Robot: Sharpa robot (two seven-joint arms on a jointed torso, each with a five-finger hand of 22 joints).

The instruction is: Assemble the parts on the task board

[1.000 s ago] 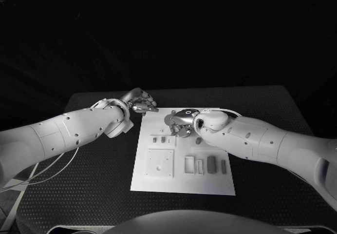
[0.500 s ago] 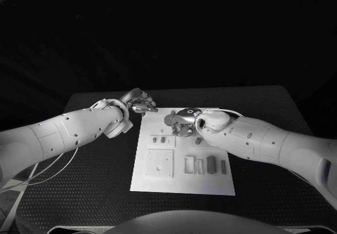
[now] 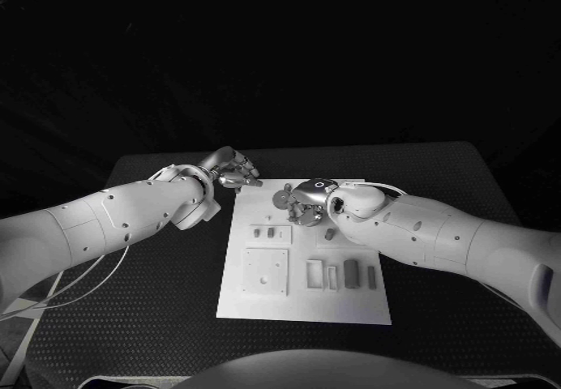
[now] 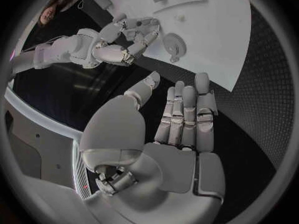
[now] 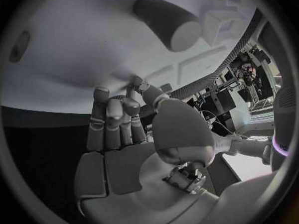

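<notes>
- Drifting a touch toward the robot's right across the last second, the right robot hand (image 3: 304, 203) is hovering low over the far half of the task board (image 3: 298, 304). The shift is slight and looks more like positioning than a grasp.
- Right robot hand, state: in its own wrist view the fingers (image 5: 115, 122) are curled, with the thumb tip close to a fingertip and nothing between them, so it is carrying no part.
- Left robot hand (image 3: 234, 172): keeping its place just off the board's far left corner, above the black surface (image 3: 140, 324). The palm is showing bare and the fingers (image 4: 187, 112) are lying side by side, extended, around nothing.
- Parts, location: all are lying on the board. A dark cylinder (image 5: 167, 22) is resting on its side ahead of the right fingertips. A round disc (image 4: 174, 45) is sitting near that hand as seen from the left wrist. A row of upright bars (image 3: 351, 271) is standing in the near half, beside a square plate (image 3: 265, 270), with two small pieces (image 3: 264, 233) further up.
- Parts, change: none are appearing to move between the moments.
- Reading for the task: a pick is being lined up, probably on the cylinder or the disc, and I cannot tell which. No part is seated yet by this hand, so assembly is looking early.
</notes>
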